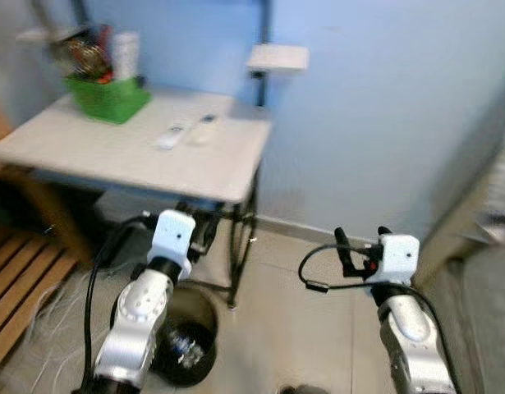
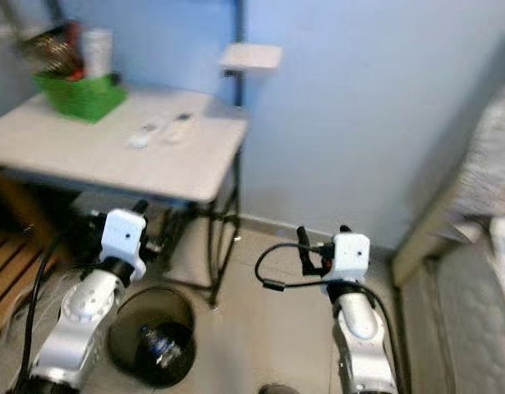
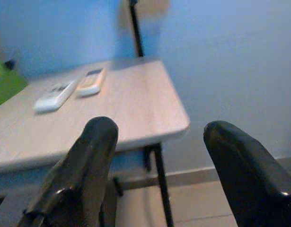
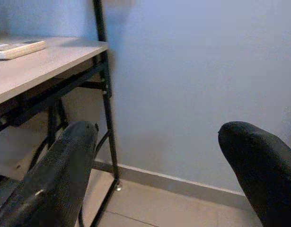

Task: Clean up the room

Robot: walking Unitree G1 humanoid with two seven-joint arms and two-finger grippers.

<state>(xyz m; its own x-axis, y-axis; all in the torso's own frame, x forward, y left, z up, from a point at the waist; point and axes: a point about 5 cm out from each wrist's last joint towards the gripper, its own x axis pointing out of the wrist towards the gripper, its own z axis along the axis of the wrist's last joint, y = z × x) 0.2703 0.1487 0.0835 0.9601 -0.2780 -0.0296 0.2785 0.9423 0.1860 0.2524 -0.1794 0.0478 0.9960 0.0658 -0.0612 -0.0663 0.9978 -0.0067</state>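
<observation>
Blue walls met at a pale table (image 1: 112,156) carrying two remotes (image 1: 185,133) and a green basket (image 1: 108,97); a black bin (image 1: 182,341) stood on the floor below. We held our left gripper (image 3: 157,165) and right gripper (image 4: 164,175) wide apart and empty, short of the table. Reaching blindly through this blur, we judged, could knock a remote off.
</observation>
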